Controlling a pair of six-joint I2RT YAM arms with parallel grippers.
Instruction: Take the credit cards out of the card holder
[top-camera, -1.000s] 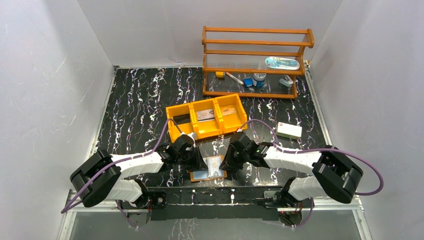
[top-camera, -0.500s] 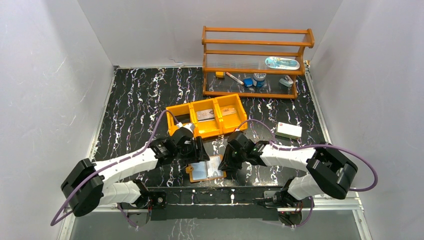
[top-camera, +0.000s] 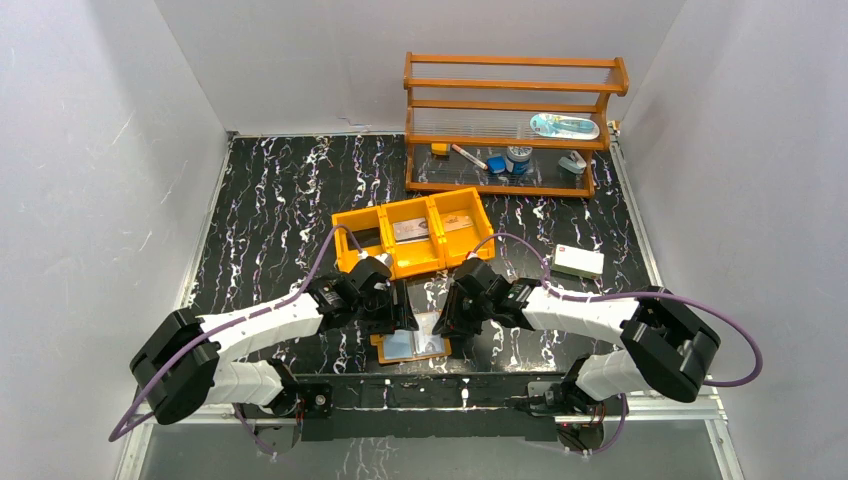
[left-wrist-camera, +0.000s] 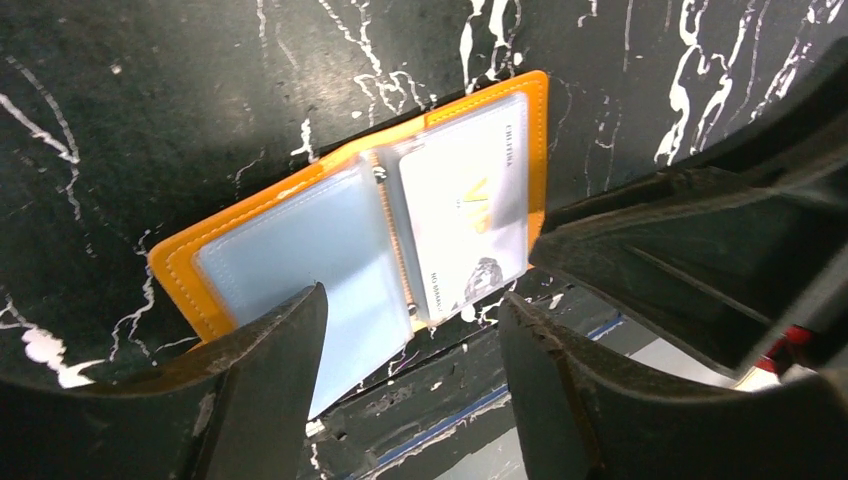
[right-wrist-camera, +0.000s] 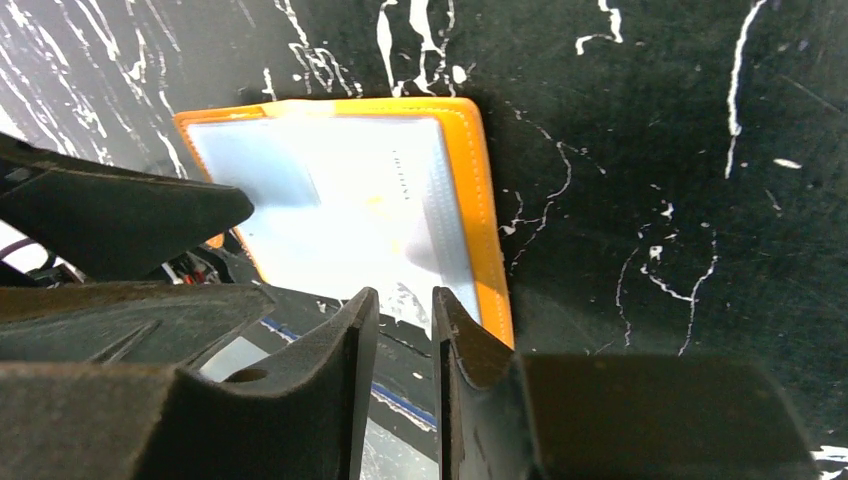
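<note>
Hovering over one card holder (left-wrist-camera: 290, 260) spread flat at the near edge of the tabletop (left-wrist-camera: 150, 100), my left pincer (left-wrist-camera: 410, 310) has sprung wide since before; my right pincer (right-wrist-camera: 403, 300) stands barely parted, seemingly empty; one card (left-wrist-camera: 465, 200) sits pocketed.

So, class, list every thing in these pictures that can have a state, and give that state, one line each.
card holder, open, lying flat, pockets up.
credit card, not yet out, sitting in the right pocket.
left hand, open wide above the holder, holding nothing.
right hand, fingers slightly apart, nothing between them.
orange tray, flat grey things lying in its middle and right compartments.
</note>
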